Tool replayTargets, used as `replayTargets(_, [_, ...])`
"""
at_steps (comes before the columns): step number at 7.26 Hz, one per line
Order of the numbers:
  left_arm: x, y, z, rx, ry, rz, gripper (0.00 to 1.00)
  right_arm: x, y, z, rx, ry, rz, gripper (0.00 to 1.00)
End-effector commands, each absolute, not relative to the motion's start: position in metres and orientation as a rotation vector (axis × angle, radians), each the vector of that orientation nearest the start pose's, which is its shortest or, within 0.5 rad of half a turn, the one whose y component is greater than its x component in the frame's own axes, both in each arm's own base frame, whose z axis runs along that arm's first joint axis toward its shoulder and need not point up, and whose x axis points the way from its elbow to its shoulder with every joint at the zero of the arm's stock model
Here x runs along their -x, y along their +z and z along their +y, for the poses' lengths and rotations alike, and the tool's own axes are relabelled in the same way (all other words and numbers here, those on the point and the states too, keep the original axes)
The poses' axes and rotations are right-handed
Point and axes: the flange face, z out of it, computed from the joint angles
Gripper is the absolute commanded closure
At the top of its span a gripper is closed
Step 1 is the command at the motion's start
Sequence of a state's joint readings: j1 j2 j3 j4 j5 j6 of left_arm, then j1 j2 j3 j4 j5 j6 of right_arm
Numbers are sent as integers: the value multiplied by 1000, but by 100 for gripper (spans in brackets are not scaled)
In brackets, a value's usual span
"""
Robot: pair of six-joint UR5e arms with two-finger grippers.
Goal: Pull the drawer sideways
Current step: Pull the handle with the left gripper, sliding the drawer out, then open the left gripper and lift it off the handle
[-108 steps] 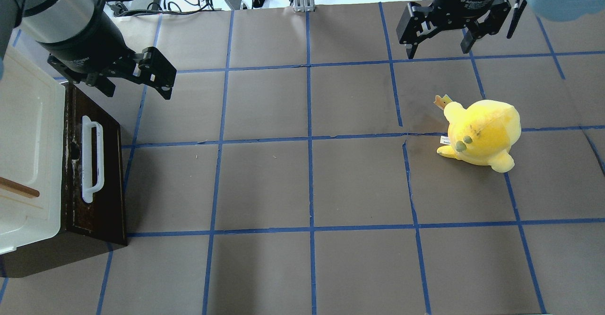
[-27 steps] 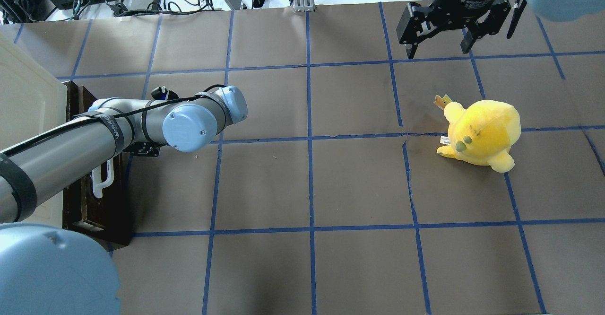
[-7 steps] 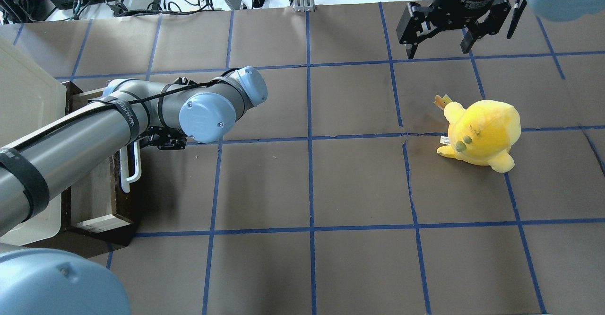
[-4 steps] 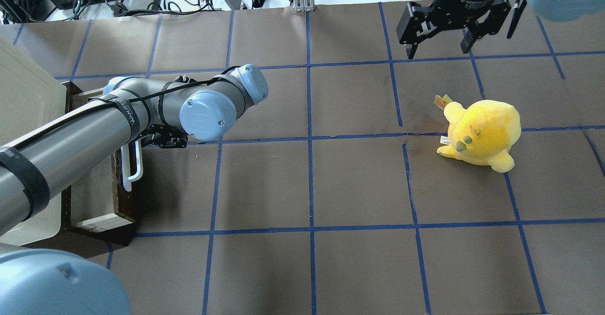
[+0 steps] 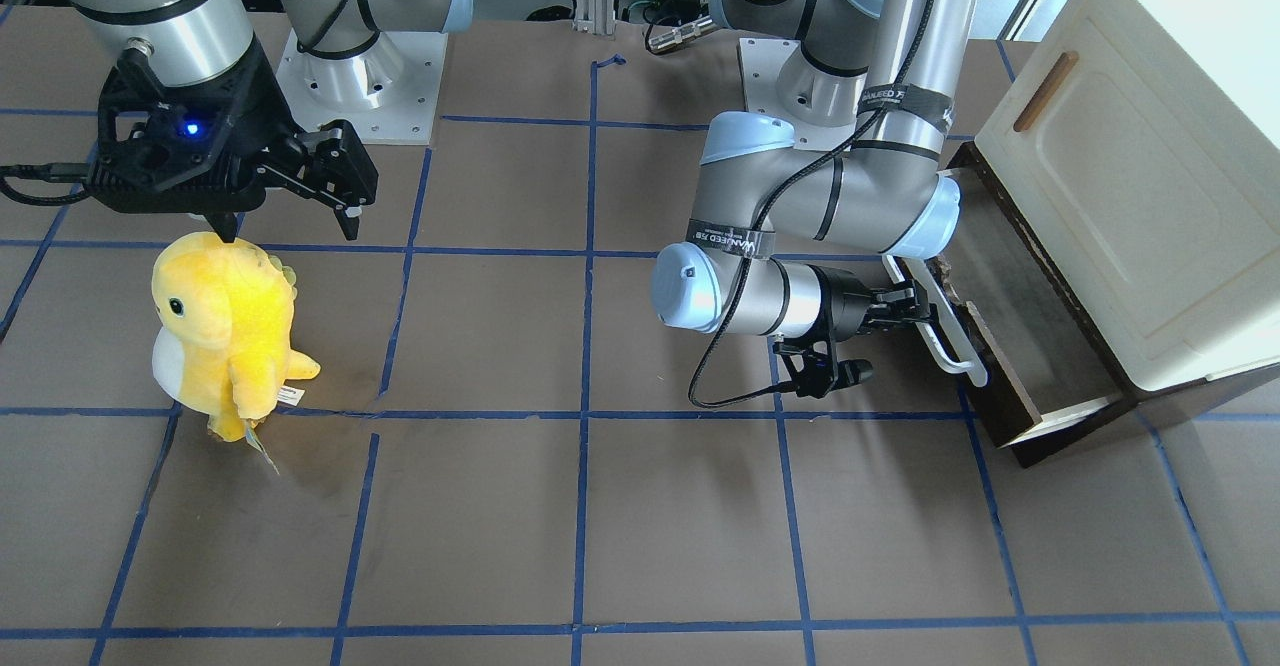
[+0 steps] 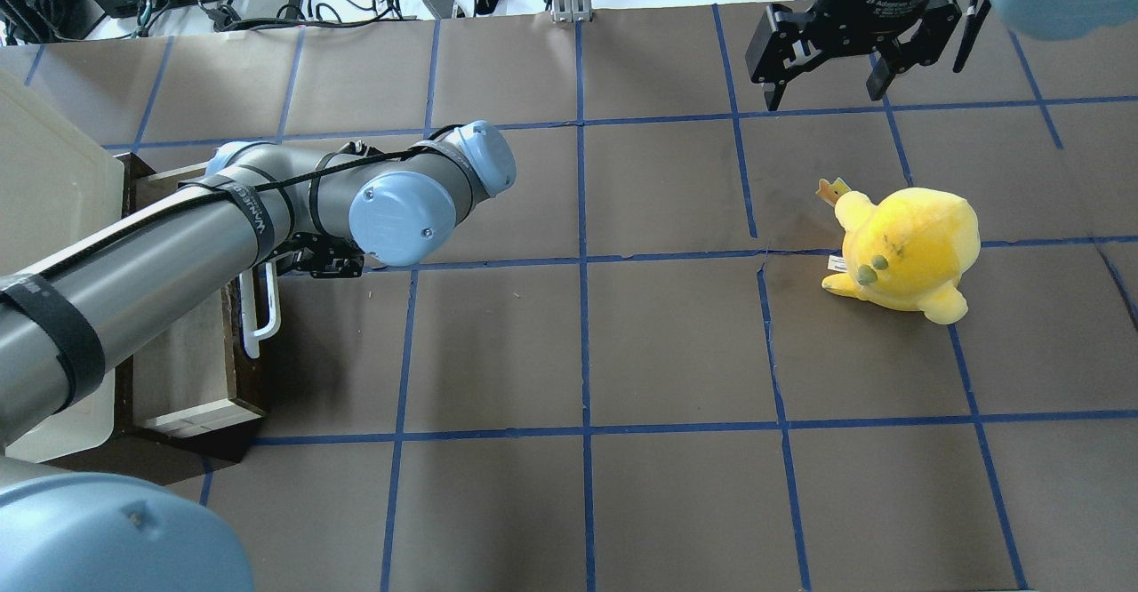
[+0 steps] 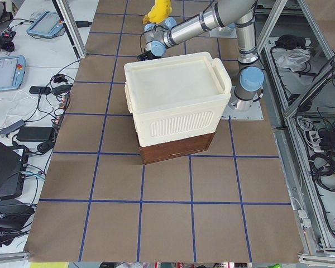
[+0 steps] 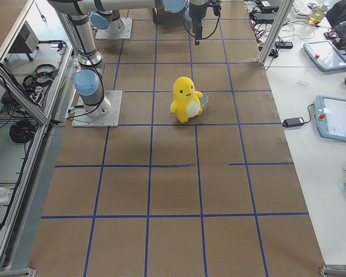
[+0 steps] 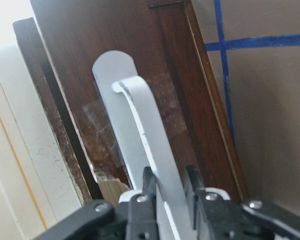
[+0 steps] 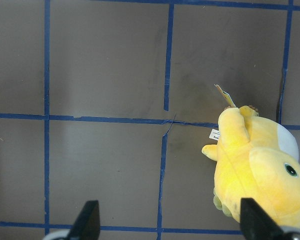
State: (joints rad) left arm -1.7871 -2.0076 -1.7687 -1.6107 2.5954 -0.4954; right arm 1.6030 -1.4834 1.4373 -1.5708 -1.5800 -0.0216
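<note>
In the front-facing view, the dark brown wooden drawer with a long white bar handle [image 5: 1000, 391] sat at the right of the frame. It was drawn partly out from under a cream panelled cabinet [image 5: 1130, 196], so its pale interior showed. The left gripper [image 5: 915, 308] was clamped narrowly on the white handle [image 5: 945, 334]. At the upper left, the right gripper [image 5: 288, 226] hung spread wide just above a yellow plush toy [image 5: 225, 331], which stood on the brown paper-covered table [image 5: 600, 506] with its blue tape grid. In the overhead view the drawer [image 6: 178, 370] lay at the lower left, and the left arm covered only the upper part of its handle. The plush toy [image 6: 907, 250] was well apart at the right, below the right gripper [image 6: 824, 99]. From the left end of the table, the cabinet [image 7: 178, 100] hid the drawer's front. The left wrist camera showed both black fingers [image 9: 149, 184] pressed against either side of the white bar [image 9: 150, 145], in front of the dark drawer face [image 9: 140, 55]. In the right wrist view the fingertips [image 10: 90, 217] stood far apart, with the toy [image 10: 255, 172] at the lower right.
</note>
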Motion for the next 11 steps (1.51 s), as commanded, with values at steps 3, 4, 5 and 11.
replayTargets(3, [165,231,-518,-92,226,2010,0,-149,509,-529,84,-73,3149,0])
replayTargets(4, [172,254,-526,-68,222,2089,0,-149,509,-529,84,-73,3149,0])
replayTargets(5, [183,287,-540,-31,234,2256,0,-149,509,-529,84,-73,3149,0])
replayTargets(11, [204,482,-516,-224,-59,2864,0,-149,509,-529,84,-73,3149,0])
